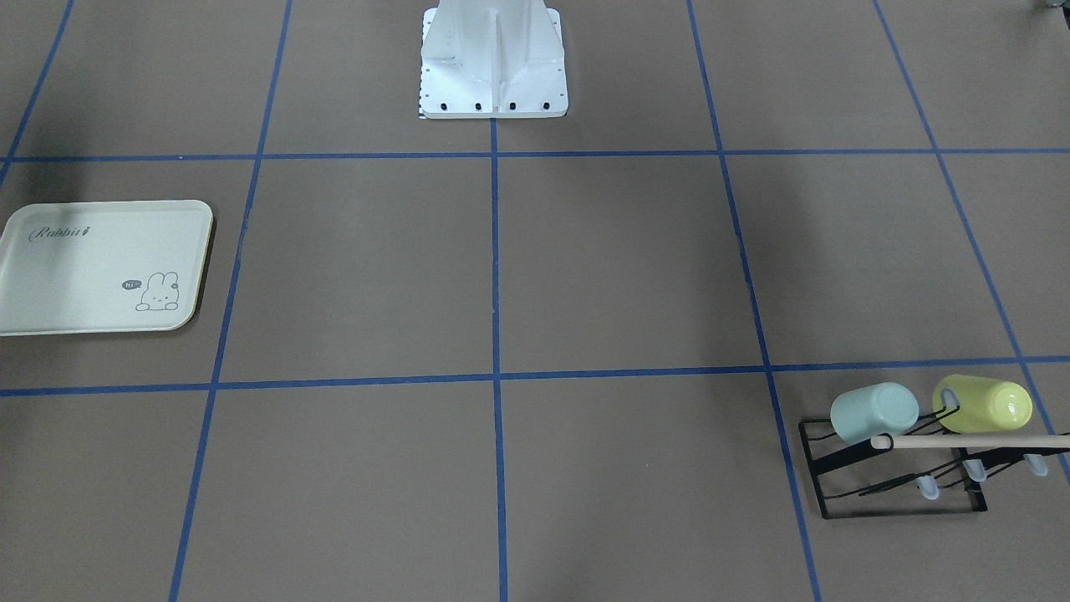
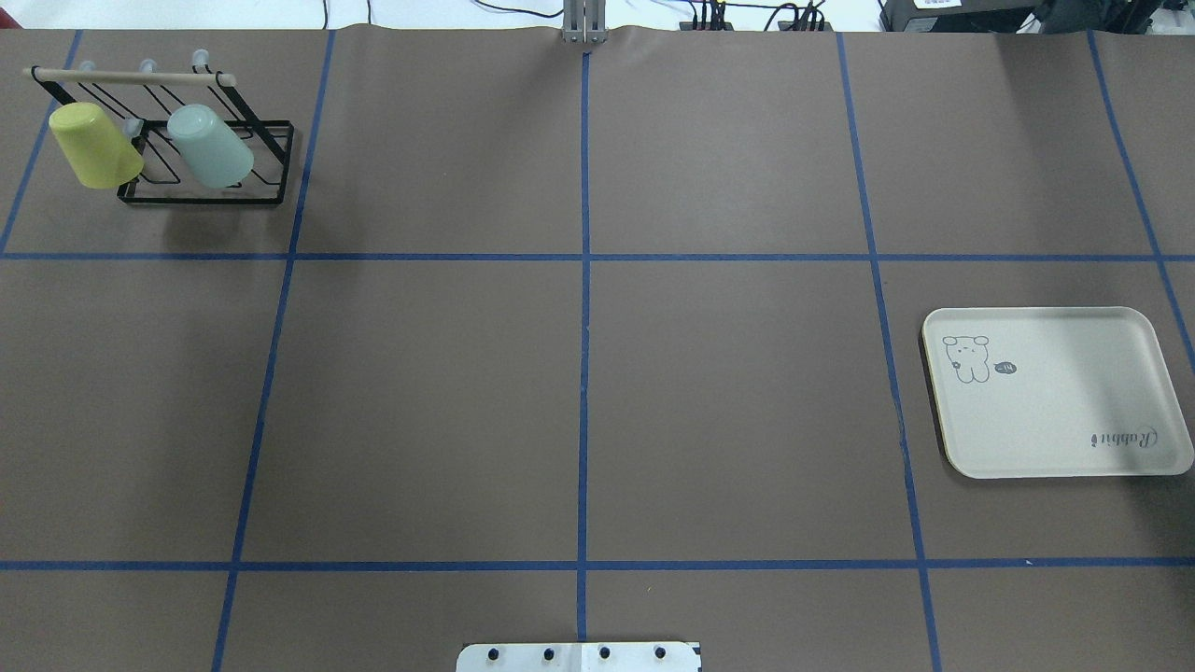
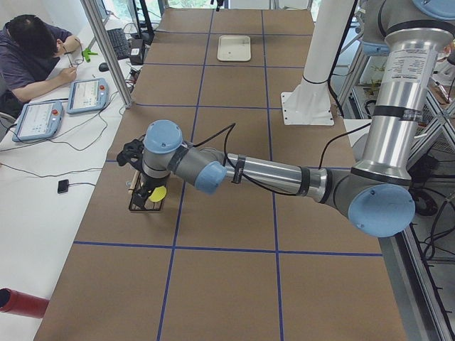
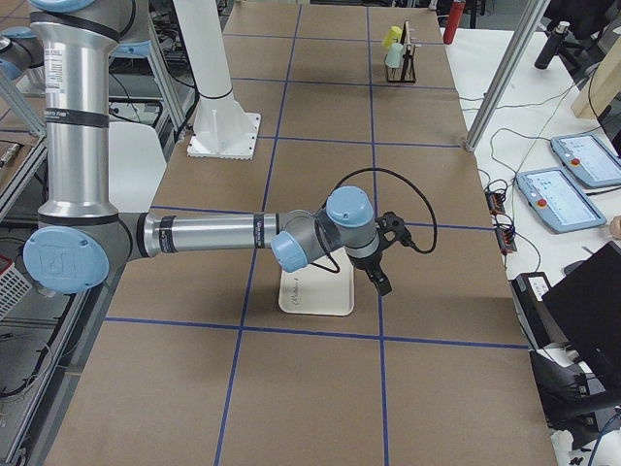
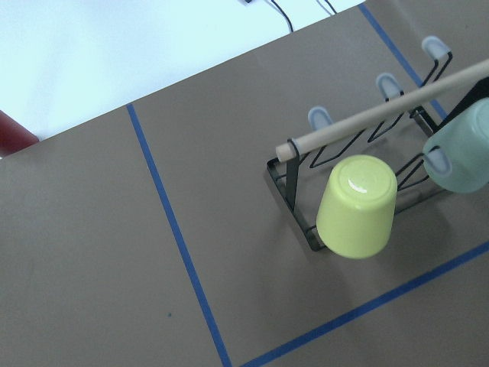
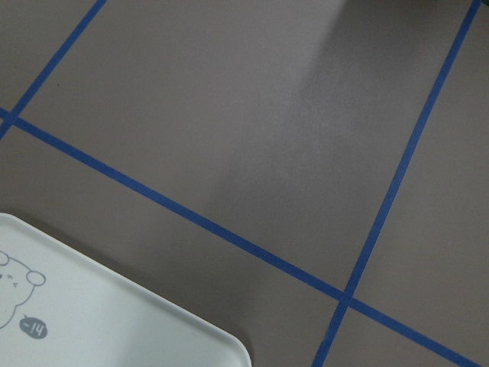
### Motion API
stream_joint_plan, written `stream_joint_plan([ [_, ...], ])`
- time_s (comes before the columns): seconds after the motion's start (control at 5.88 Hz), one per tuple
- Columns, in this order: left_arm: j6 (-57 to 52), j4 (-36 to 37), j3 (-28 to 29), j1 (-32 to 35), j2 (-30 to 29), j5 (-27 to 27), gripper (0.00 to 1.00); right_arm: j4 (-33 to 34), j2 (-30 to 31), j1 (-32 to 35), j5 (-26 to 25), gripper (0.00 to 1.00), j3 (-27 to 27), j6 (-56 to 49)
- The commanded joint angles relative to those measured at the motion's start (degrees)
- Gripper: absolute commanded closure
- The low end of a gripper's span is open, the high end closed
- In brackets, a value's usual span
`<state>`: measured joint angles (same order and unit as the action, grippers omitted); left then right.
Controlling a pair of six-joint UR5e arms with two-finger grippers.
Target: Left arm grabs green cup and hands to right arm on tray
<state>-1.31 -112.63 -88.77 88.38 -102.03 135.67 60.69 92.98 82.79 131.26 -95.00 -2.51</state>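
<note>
- Left wrist-mounted view put the yellow-green cup [image 5: 357, 206] at centre (the wrong one). The green cup [image 5: 466, 157] hung base-up on the rack [image 5: 294, 191] at the right edge.
- Done well, I judged, the arm should shift along toward the paler cup, grip its side wall and lift it off its peg.
- Only exterior left showed the left fingers [image 3: 144, 190] over the rack.
- Only exterior right showed the right fingers [image 4: 381, 280] beside the tray [image 4: 315, 301]. Both pairs were released, not clenched.
- Overhead exterior showed rack and tray well apart on the table [image 2: 579, 411].
</note>
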Motion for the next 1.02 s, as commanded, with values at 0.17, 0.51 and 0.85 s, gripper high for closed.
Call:
stream_joint_plan([
  [0.17, 8.83, -3.39, 1.23, -11.68, -5.35, -0.41, 0.0, -4.53, -0.16, 0.0, -0.31, 0.0, 3.33, 0.31],
  [0.51, 20.51, -3.21, 1.23, -16.29, -8.78, -0.58, 0.0, -4.7, -0.16, 0.0, -0.22, 0.0, 3.34, 3.29],
  [0.85, 29.39, -3.13, 1.41, -21.46, -10.9, -10.17, 0.0, -4.7, -0.16, 0.0, -0.22, 0.0, 3.33, 3.39],
])
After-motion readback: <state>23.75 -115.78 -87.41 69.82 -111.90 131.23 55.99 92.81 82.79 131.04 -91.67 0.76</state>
